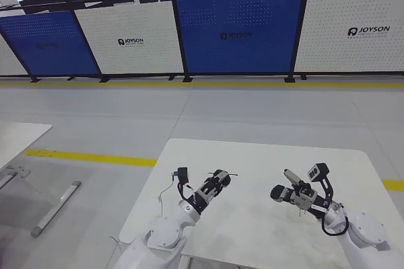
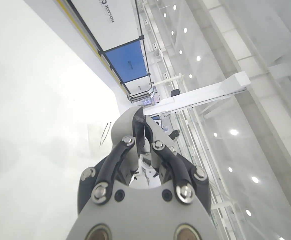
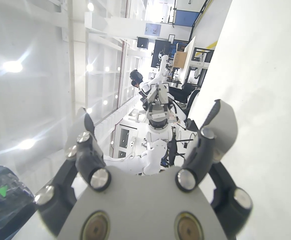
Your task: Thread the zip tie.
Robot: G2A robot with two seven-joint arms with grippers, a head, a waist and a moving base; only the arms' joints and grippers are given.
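My left gripper (image 2: pixel 143 123) sat pressed shut near the zip tie (image 2: pixel 105 133); right gripper (image 3: pixel 155 114) gaped empty, both angled inward.

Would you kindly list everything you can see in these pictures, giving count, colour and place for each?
zip tie: at least one, black, on the table by the left claw's tip; too thin to count exactly
table: one, white, under both arms
second table: one, white, at the top view's left edge
partition panels: several, blue and white, in a row across the back
floor lines: two, yellow, one just beyond the table, one by the panels
left claw: one, grey with black pads, shut, over the table
right claw: one, grey and black, open, over the table
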